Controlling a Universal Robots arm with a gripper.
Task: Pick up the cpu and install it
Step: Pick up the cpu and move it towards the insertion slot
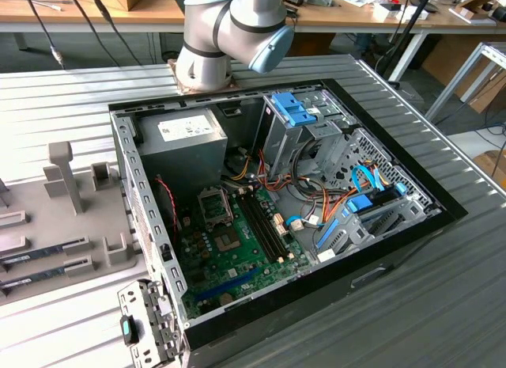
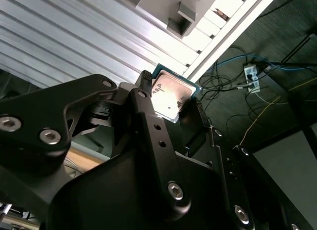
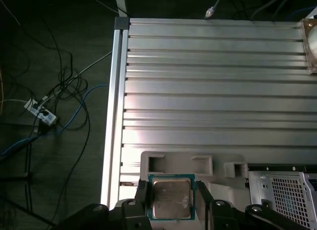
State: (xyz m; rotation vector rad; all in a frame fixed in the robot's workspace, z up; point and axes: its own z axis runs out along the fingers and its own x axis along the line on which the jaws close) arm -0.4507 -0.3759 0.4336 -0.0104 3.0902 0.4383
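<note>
The gripper is pinching the cpu by two edges. It is hanging level above the ribbed surface.

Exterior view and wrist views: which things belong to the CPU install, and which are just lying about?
Belongs to the job: cpu, gripped in the claw; silver-framed socket on the green motherboard in the open case.
Just lying about: memory sticks in the grey holder; power supply; blue drive bracket; floor cables.
</note>
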